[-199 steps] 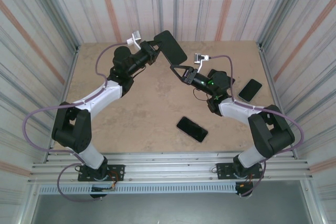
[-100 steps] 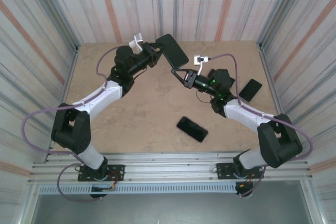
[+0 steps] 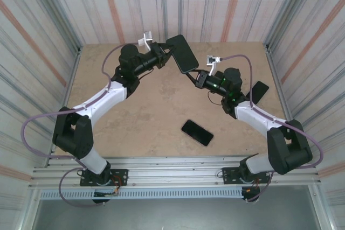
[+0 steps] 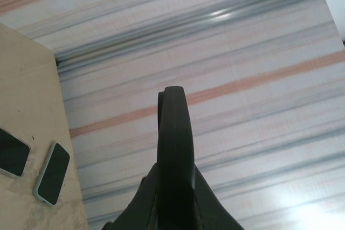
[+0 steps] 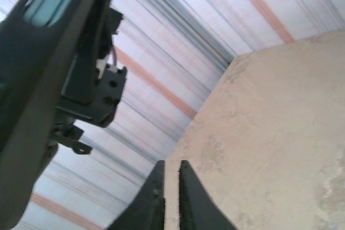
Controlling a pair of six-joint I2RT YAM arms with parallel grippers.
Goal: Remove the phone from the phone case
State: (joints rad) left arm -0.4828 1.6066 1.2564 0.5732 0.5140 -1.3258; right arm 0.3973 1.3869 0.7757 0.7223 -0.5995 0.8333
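While the left claw (image 3: 166, 56) holds the phone (image 3: 182, 53) up, the right claw (image 3: 191, 74) comes in under it

Though not yet out of its case (image 5: 32, 74), the phone is off the table (image 3: 151, 111). It is raised near the back wall (image 3: 215, 4) and tilted, with one end clamped between the shut fingers of the left claw. From the left wrist it is seen edge-on, rising from those fingers. The right claw sits just beside the phone's free lower end. Its fingers (image 5: 153, 197) are drawn almost together, with a thin slit between them and nothing in it. Whether its tips touch the case I cannot tell.

I judge this to be the step of bringing the second claw to the case: the bracing is done and the peeling has not begun. Next, the right claw likely needs to catch the lip of the case at a corner and pry it away while the left claw holds firm.

Compared with a second ago, the left arm has carried the phone a little rightward. The right claw has swung to the right with it, staying close to the phone. A spare phone (image 3: 197, 132) at mid-table lies where it was.
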